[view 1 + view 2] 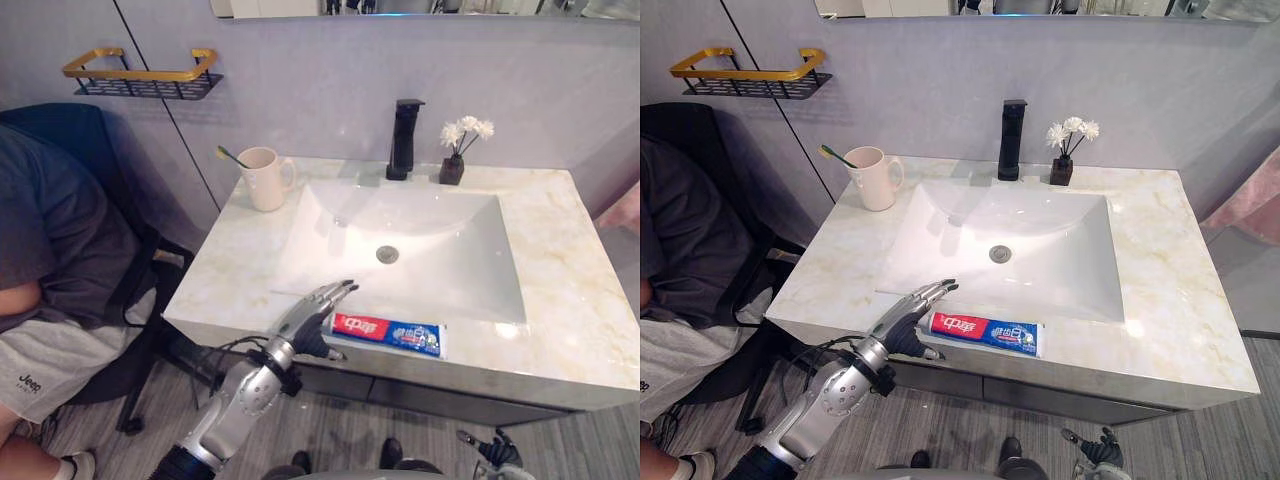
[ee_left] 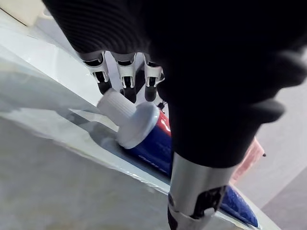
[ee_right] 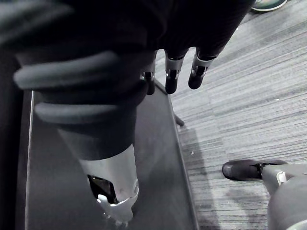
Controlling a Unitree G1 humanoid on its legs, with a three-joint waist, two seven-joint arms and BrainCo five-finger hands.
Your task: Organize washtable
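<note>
Left wrist view shows the left hand [image 2: 125, 72], fingers straight and slightly spread, just over the cap end of the toothpaste tube [image 2: 144, 132] on the counter [image 1: 560, 300]. Beyond its fingertips lies the sink basin [image 1: 430, 270]. The right hand [image 3: 172, 72] hangs loose-fingered.

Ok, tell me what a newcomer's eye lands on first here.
The left hand reaches with straight fingers over the cap end of a red and blue toothpaste tube, which lies at the front edge of the marble counter, before the white sink. Behind, a cream mug with a toothbrush stands left of the black tap.
</note>
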